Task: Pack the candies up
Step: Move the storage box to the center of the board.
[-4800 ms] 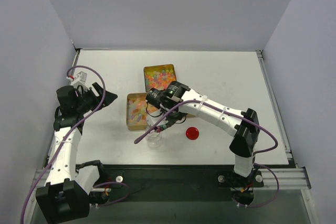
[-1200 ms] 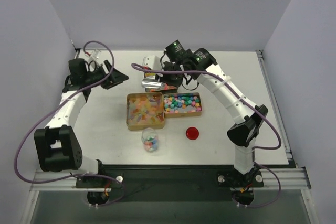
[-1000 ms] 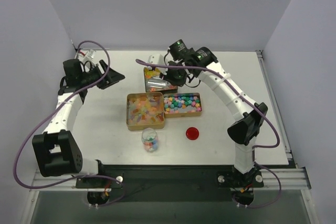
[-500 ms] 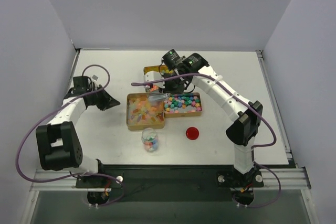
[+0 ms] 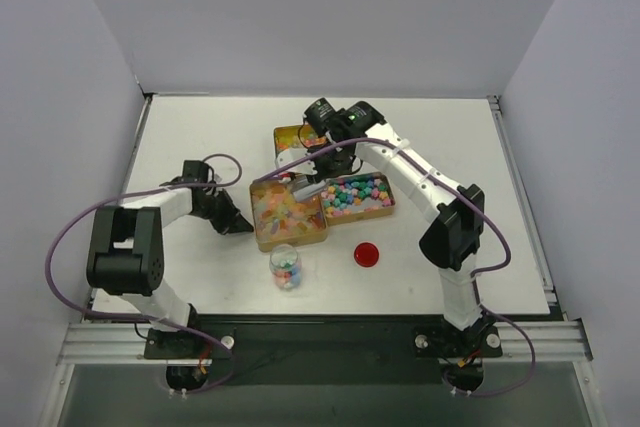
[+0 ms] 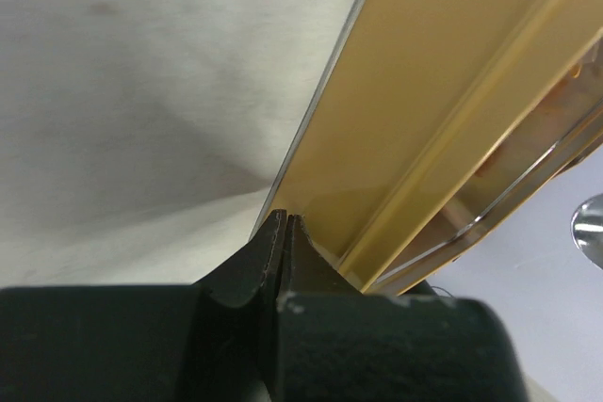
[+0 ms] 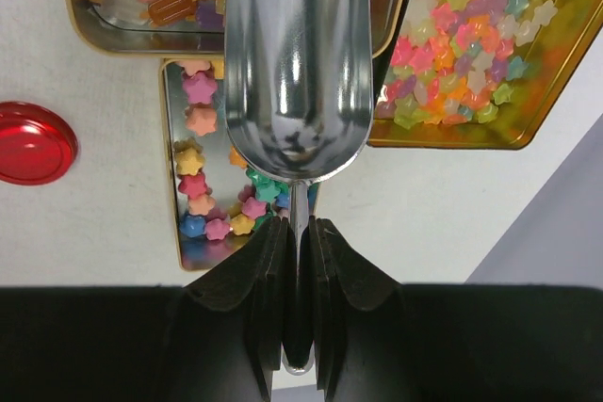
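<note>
On the white table (image 5: 180,147), the candies (image 5: 357,194) lie in three open gold tins. Pastel stars in blue, pink, yellow and green fill the right front tin (image 5: 391,194). Translucent orange and yellow gummies fill the left front tin (image 5: 257,215), and more sweets sit in the back tin (image 5: 278,142). A few coloured pieces also sit in the small clear jar (image 5: 286,267) nearer the arm bases, with its red lid (image 5: 367,254) lying apart to the right. We see the left gripper (image 6: 285,231) fully closed on nothing, its tips pressed against the left front tin's outer wall. The right gripper (image 7: 299,233) is clamped on the thin handle of a steel scoop (image 7: 297,63), whose empty bowl hangs over the tins.
</note>
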`<action>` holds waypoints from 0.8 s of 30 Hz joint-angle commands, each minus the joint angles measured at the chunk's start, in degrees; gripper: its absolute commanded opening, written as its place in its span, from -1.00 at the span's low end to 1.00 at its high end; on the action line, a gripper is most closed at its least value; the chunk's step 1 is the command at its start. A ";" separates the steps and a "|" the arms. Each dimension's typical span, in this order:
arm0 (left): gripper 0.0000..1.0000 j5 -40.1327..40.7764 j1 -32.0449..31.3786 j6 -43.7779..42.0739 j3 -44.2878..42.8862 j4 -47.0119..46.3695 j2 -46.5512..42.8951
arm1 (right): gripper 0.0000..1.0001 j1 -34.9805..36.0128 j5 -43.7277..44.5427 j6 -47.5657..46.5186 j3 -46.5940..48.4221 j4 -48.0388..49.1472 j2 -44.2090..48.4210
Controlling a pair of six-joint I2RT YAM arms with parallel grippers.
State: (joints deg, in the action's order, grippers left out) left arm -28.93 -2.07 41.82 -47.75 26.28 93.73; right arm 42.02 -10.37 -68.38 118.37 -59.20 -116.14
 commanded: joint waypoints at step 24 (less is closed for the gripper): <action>-0.37 -3.77 1.71 2.91 -5.70 -5.19 -0.57 | -1.00 2.71 26.88 -23.90 3.54 -2.68 -8.49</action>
State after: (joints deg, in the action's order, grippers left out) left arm -31.27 -2.76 43.33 -55.00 22.09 96.88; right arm 42.37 7.88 -91.00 121.56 -60.14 -123.92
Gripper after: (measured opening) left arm 0.314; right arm 0.141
